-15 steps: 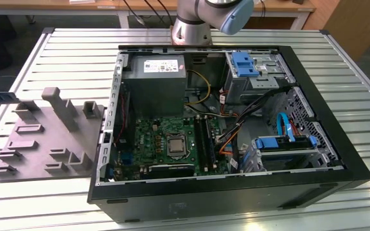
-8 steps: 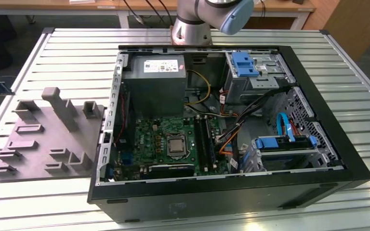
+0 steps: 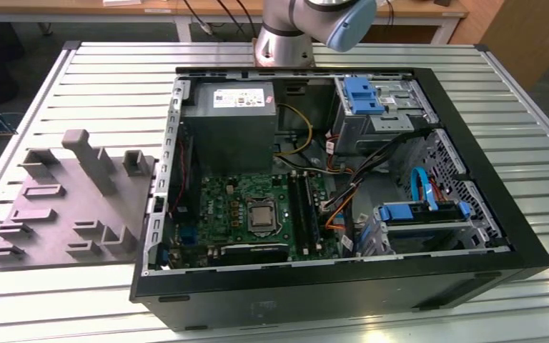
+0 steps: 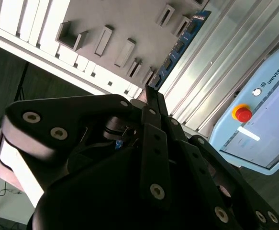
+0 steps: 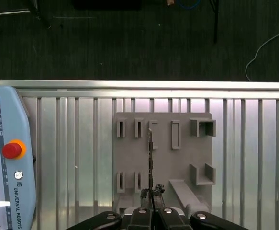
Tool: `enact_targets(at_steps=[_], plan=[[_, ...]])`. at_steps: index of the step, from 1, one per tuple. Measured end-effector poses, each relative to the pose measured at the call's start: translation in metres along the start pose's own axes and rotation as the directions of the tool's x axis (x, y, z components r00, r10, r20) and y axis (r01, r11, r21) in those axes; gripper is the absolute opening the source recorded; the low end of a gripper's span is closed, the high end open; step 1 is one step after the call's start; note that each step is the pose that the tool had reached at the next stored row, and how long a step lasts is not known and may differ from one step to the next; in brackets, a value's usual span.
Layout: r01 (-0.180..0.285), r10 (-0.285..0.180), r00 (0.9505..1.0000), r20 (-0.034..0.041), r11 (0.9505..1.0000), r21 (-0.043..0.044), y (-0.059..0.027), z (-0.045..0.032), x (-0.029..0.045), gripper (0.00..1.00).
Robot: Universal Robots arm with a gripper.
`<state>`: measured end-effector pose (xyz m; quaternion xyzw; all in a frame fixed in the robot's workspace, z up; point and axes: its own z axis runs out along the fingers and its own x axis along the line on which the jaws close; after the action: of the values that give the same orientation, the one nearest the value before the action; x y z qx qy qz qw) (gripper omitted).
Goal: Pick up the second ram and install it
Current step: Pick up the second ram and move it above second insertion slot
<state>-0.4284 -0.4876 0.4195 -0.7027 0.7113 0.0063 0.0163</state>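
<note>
In the first wrist view the second ram [image 5: 150,155] is a thin dark strip seen edge-on, clamped between the fingertips of my gripper [image 5: 151,192]. The gripper is shut on it, and the ram hangs well above the grey moulded tray [image 5: 187,163]. In the second wrist view the ram [image 4: 177,48] shows as a blue-green board running out from the gripper [image 4: 148,93], with the tray [image 4: 129,24] behind it. The exterior view shows the tray [image 3: 65,214] beside the open computer case [image 3: 351,286], whose motherboard holds long black socket rails [image 3: 303,207].
A teach pendant [image 5: 5,163] with a red button lies on the slatted metal table [image 5: 244,158] beside the tray. Inside the case are a power supply [image 3: 231,121], drive cages [image 3: 389,107] and loose cables [image 3: 351,186]. The arm's base [image 3: 284,43] stands behind the case.
</note>
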Motion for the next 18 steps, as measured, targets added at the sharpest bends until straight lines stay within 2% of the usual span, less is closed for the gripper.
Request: enact_targets(at_steps=[4,7,18], plan=[[0.000,0.000,1.0000,-0.0002,1.0000,-0.0002,-0.0005,-0.0002,-0.0001,0.12],[0.000,0.000,1.0000,-0.0001,1.0000,-0.0002,-0.0041,0.0000,-0.0001,0.12],[0.000,0.000,1.0000,0.0000,1.0000,-0.0001,-0.0272,0.0007,-0.0003,0.12]])
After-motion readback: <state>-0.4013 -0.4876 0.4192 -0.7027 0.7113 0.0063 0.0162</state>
